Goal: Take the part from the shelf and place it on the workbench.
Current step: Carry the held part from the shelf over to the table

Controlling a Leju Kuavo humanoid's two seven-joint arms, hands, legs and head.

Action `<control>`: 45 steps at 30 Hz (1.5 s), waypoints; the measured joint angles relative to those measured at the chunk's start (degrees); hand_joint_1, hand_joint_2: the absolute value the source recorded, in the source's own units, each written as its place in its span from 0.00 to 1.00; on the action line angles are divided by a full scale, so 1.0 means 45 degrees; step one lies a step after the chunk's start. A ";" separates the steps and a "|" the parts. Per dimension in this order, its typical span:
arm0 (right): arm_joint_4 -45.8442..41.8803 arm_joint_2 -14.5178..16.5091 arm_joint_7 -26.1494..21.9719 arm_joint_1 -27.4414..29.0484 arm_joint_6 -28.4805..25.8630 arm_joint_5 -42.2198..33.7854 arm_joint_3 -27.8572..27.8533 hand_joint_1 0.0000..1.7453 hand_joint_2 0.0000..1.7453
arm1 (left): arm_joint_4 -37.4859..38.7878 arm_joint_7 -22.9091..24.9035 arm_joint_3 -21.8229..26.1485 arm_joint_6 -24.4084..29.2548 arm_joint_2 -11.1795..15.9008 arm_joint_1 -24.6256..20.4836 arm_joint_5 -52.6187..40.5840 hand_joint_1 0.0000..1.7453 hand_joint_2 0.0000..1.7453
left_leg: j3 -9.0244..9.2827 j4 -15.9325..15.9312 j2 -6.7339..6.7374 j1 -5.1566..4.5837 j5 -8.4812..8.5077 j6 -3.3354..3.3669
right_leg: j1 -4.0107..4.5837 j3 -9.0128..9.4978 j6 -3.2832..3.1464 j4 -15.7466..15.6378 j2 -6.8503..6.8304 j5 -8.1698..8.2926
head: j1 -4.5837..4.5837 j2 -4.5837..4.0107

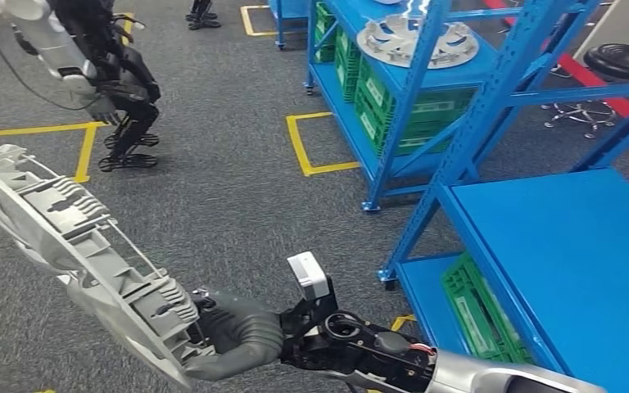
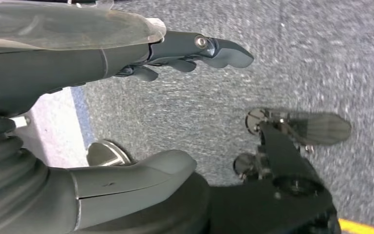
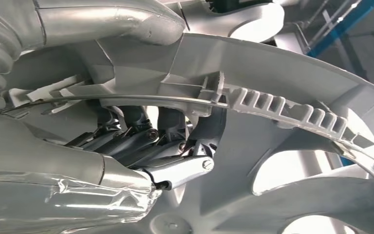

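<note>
The part (image 1: 82,246) is a large grey wheel cover with ribs and clips on its back, held on edge over the carpet at the lower left of the head view. My right hand (image 1: 237,336) grips its rim from the right, with the arm reaching in from the bottom right. In the right wrist view the fingers (image 3: 175,170) curl through the part (image 3: 292,126) around its inner edge. My left hand (image 2: 78,63) hangs over the floor with fingers and thumb apart and nothing in it. The blue workbench (image 1: 573,246) lies to the right, away from the part.
A blue shelf (image 1: 393,98) at the top centre carries another wheel cover (image 1: 416,39) above green crates (image 1: 409,106). More green crates (image 1: 479,307) sit under the workbench. Another humanoid robot (image 1: 115,74) stands at the top left. Yellow floor markings (image 1: 303,147) and a black stool (image 1: 622,61) are nearby.
</note>
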 joint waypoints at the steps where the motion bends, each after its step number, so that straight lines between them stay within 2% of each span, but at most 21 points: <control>1: -0.0002 0.0002 0.0007 0.0006 -0.0001 0.0023 0.0001 0.99 1.00 | 0.0000 0.0000 0.0000 0.0005 0.0004 -0.0003 0.0010 0.00 1.00 | 0.0005 -0.0002 -0.0112 -0.0008 0.0000 0.0045 | -0.0016 -0.0377 0.0025 0.0872 0.0371 -0.0485 | 0.0090 0.0000; 3: 0.0000 0.0001 0.0019 0.0041 0.0003 0.0055 0.0006 0.99 1.00 | 0.0000 -0.0004 0.0000 0.0012 0.0012 -0.0010 0.0022 0.00 1.00 | 0.0008 0.0001 -0.0382 -0.0067 -0.0005 0.0113 | 0.0008 -0.1297 0.0003 0.2784 0.0713 -0.1285 | 0.0243 0.0000; 5: 0.0002 0.0001 0.0032 0.0079 0.0003 0.0064 0.0011 0.99 1.00 | 0.0000 -0.0007 0.0000 0.0015 0.0013 0.0001 0.0024 0.00 1.00 | 0.0039 0.0004 -0.0723 -0.0143 -0.0017 0.0145 | 0.0065 -0.1644 -0.0119 0.3283 0.0804 -0.1150 | 0.0333 0.0000; 7: 0.0001 0.0001 0.0035 0.0088 0.0005 0.0080 0.0013 0.99 1.00 | 0.0000 -0.0007 0.0000 0.0015 0.0007 0.0001 0.0026 0.00 1.00 | 0.0093 0.0004 -0.1097 -0.0187 -0.0025 0.0153 | 0.0167 -0.1066 -0.0353 0.1745 0.1034 -0.0087 | 0.0388 0.0000; 9: 0.0000 0.0001 0.0036 0.0081 0.0011 0.0101 0.0013 0.99 1.00 | 0.0000 -0.0007 0.0000 0.0016 -0.0014 -0.0019 0.0028 0.00 1.00 | 0.0100 0.0005 -0.1412 -0.0206 -0.0027 0.0141 | 0.0227 -0.0349 -0.0594 -0.0002 0.1587 0.0717 | 0.0388 0.0000; 11: 0.0001 0.0001 0.0039 0.0077 0.0019 0.0112 0.0013 0.99 1.00 | 0.0000 -0.0007 0.0000 0.0016 -0.0030 -0.0014 0.0030 0.00 1.00 | 0.0043 -0.0005 -0.1678 -0.0152 -0.0004 0.0057 | 0.0266 -0.0102 -0.0691 -0.0604 0.1840 0.0843 | 0.0398 0.0000; 13: 0.0000 0.0005 0.0041 0.0069 0.0024 0.0115 0.0013 0.99 1.00 | 0.0001 -0.0007 0.0000 0.0016 -0.0027 0.0041 0.0033 0.00 1.00 | 0.0004 -0.0069 -0.1927 -0.0089 0.0051 -0.0090 | 0.0302 0.0022 -0.0709 -0.0700 0.1630 0.0869 | 0.0460 0.0000; 15: -0.0002 0.0017 0.0042 0.0042 0.0024 0.0123 0.0021 0.99 1.00 | 0.0006 -0.0009 0.0000 0.0018 -0.0016 0.0081 0.0040 0.00 1.00 | -0.0148 0.0245 -0.1544 -0.0149 -0.0175 -0.0210 | 0.0226 0.0193 -0.0748 -0.0952 0.1332 0.1002 | 0.0407 0.0000; 18: -0.0001 0.0025 0.0036 0.0016 0.0028 0.0149 0.0030 0.99 1.00 | 0.0010 -0.0012 0.0000 0.0024 -0.0010 0.0018 0.0058 0.00 1.00 | -0.1140 0.2388 -0.0411 -0.0189 -0.1356 -0.0371 | 0.0197 0.0240 -0.0806 -0.1183 0.0830 0.1124 | 0.0119 0.0000; 20: 0.0006 0.0025 0.0061 0.0040 0.0027 0.0159 0.0045 0.99 1.00 | 0.0010 -0.0010 0.0000 0.0033 -0.0006 0.0001 0.0073 0.00 1.00 | -0.1784 0.3678 -0.0231 -0.0127 -0.1795 -0.0480 | 0.0207 0.0226 -0.0814 -0.1171 0.0480 0.1097 | -0.0005 0.0000; 21: 0.0008 0.0025 0.0075 0.0051 0.0028 0.0164 0.0059 0.99 1.00 | 0.0010 -0.0009 0.0000 0.0040 -0.0004 0.0012 0.0085 0.00 1.00 | -0.1830 0.3741 -0.0207 -0.0088 -0.1687 -0.0533 | 0.0201 0.0225 -0.0805 -0.1158 0.0311 0.1073 | -0.0063 0.0000; 25: 0.0007 0.0025 0.0085 0.0059 0.0041 0.0186 0.0096 0.99 1.00 | 0.0008 -0.0007 0.0000 0.0087 0.0009 0.0021 0.0112 0.00 1.00 | -0.0308 0.0670 0.0354 0.0012 -0.0208 -0.0634 | 0.0182 0.0229 -0.0593 -0.0951 -0.0249 0.0859 | -0.0235 0.0000; 27: 0.0002 0.0028 0.0092 0.0048 0.0060 0.0216 0.0101 0.99 1.00 | 0.0008 -0.0007 0.0000 0.0097 -0.0004 0.0013 0.0113 0.00 1.00 | -0.0001 0.0015 0.0550 -0.0036 -0.0060 -0.0456 | 0.0253 0.0228 -0.0460 -0.0831 -0.0408 0.0737 | -0.0211 0.0000; 29: -0.0002 0.0032 0.0103 0.0041 0.0078 0.0239 0.0111 0.99 1.00 | 0.0010 -0.0007 0.0000 0.0104 -0.0004 0.0035 0.0115 0.00 1.00 | -0.0019 0.0059 0.0314 -0.0078 -0.0069 -0.0216 | 0.0263 0.0280 -0.0363 -0.0794 -0.0553 0.0665 | -0.0105 0.0000; 32: -0.0006 0.0041 0.0107 0.0032 0.0074 0.0268 0.0110 0.99 1.00 | 0.0010 -0.0011 0.0000 0.0112 -0.0007 0.0051 0.0113 0.00 1.00 | 0.0022 0.0031 -0.0027 -0.0043 -0.0054 0.0027 | 0.0137 -0.0014 -0.0171 0.0007 0.0051 0.0050 | 0.0020 0.0000; 35: -0.0004 0.0040 0.0102 0.0084 0.0068 0.0291 0.0107 0.99 1.00 | 0.0010 -0.0012 0.0002 0.0112 -0.0003 0.0003 0.0092 0.00 1.00 | 0.0019 0.0028 -0.0396 -0.0067 -0.0038 0.0153 | 0.0095 -0.1143 -0.0100 0.2530 0.0692 -0.1121 | 0.0238 0.0000; 37: -0.0002 0.0040 0.0104 0.0150 0.0066 0.0296 0.0109 0.99 1.00 | 0.0010 -0.0012 0.0001 0.0112 -0.0001 0.0000 0.0066 0.00 1.00 | 0.0035 0.0033 -0.0736 -0.0106 -0.0034 0.0174 | 0.0092 -0.1500 -0.0147 0.3180 0.0781 -0.1090 | 0.0321 0.0000; 39: -0.0005 0.0040 0.0103 0.0174 0.0066 0.0297 0.0109 0.99 1.00 | 0.0010 -0.0012 0.0000 0.0112 -0.0001 0.0003 0.0049 0.00 1.00 | 0.0086 0.0037 -0.1123 -0.0128 -0.0035 0.0172 | 0.0098 -0.0972 -0.0291 0.1839 0.1006 -0.0134 | 0.0397 0.0000; 41: -0.0007 0.0040 0.0100 0.0171 0.0067 0.0297 0.0107 0.99 1.00 | 0.0010 -0.0012 0.0000 0.0112 -0.0019 -0.0015 0.0039 0.00 1.00 | 0.0088 0.0037 -0.1449 -0.0105 -0.0017 0.0133 | 0.0092 -0.0256 -0.0452 0.0112 0.1701 0.0678 | 0.0411 0.0000; 43: -0.0007 0.0040 0.0096 0.0166 0.0066 0.0299 0.0106 0.99 1.00 | 0.0010 -0.0012 0.0000 0.0112 -0.0036 -0.0028 0.0035 0.00 1.00 | -0.0023 0.0034 -0.1709 -0.0023 0.0047 0.0015 | 0.0125 0.0011 -0.0526 -0.0508 0.2140 0.0811 | 0.0436 0.0000; 45: -0.0011 0.0051 0.0096 0.0157 0.0062 0.0301 0.0106 0.99 1.00 | 0.0018 -0.0011 0.0000 0.0110 -0.0021 0.0005 0.0035 0.00 1.00 | -0.0142 -0.0027 -0.1956 0.0021 0.0153 -0.0175 | 0.0116 0.0125 -0.0560 -0.0714 0.1860 0.0846 | 0.0508 0.0000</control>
